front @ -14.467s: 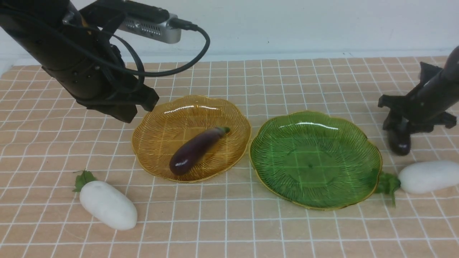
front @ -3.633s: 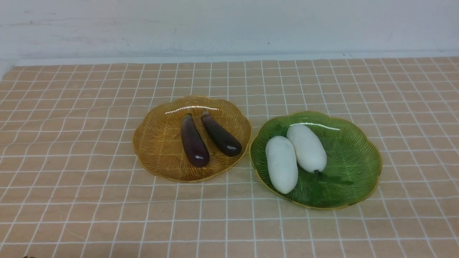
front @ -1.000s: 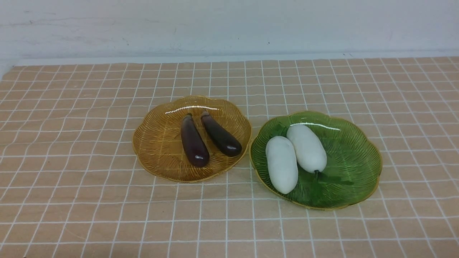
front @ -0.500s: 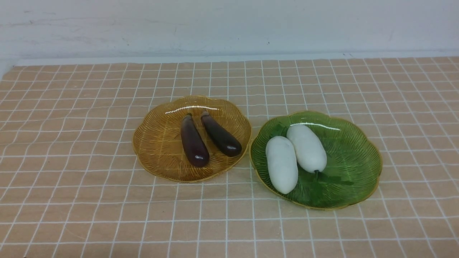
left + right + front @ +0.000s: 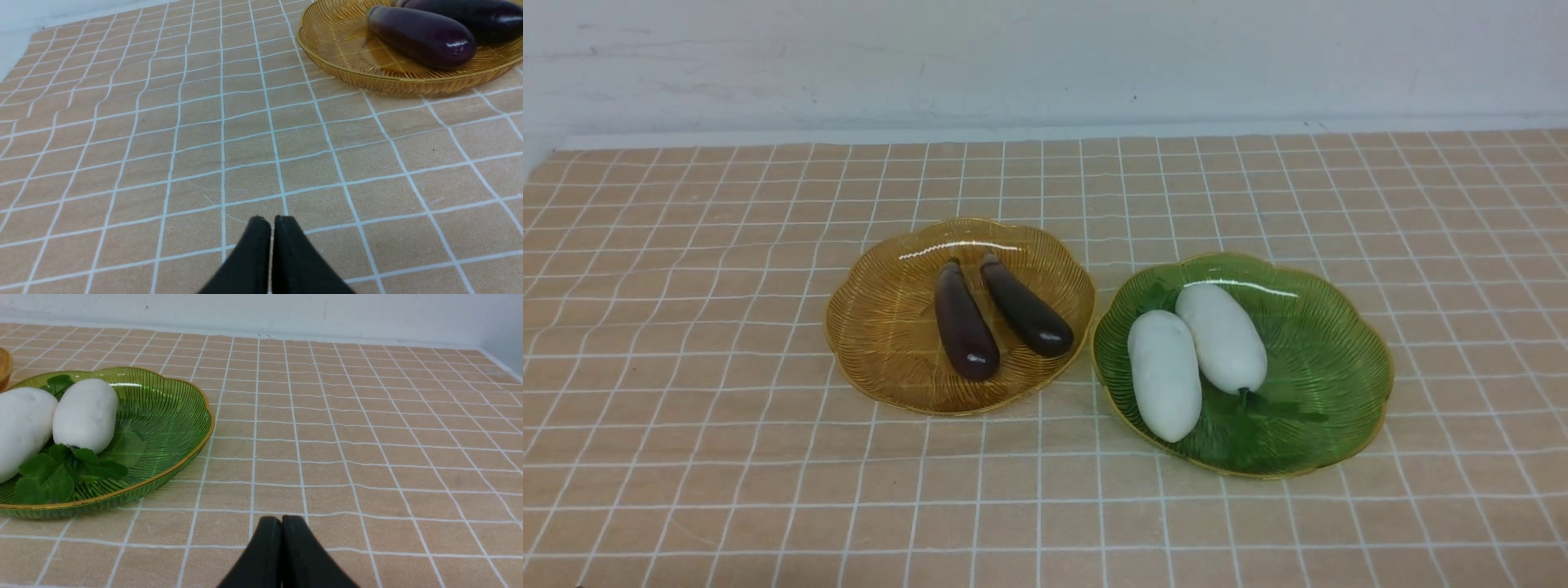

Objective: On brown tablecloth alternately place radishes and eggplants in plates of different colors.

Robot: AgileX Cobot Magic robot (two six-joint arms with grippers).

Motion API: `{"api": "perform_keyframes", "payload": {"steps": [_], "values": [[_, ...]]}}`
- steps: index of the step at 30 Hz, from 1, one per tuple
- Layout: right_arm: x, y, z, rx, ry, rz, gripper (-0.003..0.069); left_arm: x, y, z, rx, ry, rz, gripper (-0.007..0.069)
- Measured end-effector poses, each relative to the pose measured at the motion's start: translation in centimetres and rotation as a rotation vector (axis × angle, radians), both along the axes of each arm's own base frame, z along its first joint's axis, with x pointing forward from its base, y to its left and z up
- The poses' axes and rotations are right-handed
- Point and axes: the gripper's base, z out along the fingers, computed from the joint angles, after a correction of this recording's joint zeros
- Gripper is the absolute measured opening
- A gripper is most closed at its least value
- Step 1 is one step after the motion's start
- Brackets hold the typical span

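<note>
Both eggplants (image 5: 1001, 317) lie side by side in the amber plate (image 5: 882, 327), both radishes (image 5: 1196, 355) in the green plate (image 5: 1331, 367), sorted by colour on the brown tablecloth (image 5: 686, 457). My left gripper (image 5: 271, 220) & right gripper (image 5: 281, 520) sit w/ jaws pressed together, empty, low over bare cloth; I judge task done.

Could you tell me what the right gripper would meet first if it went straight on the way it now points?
Probably only the tablecloth. The right gripper, shut, points over bare cloth toward the far wall; the green plate lies off to one side of that line. Depth is hard to judge.
</note>
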Motion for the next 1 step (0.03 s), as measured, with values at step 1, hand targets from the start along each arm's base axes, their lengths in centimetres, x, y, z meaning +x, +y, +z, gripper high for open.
{"api": "perform_keyframes", "payload": {"steps": [1], "values": [[-0.01,0.00,0.01,0.000,0.002,0.000,-0.0015,0.00,0.00,0.00,0.000,0.000,0.000,-0.0003]]}}
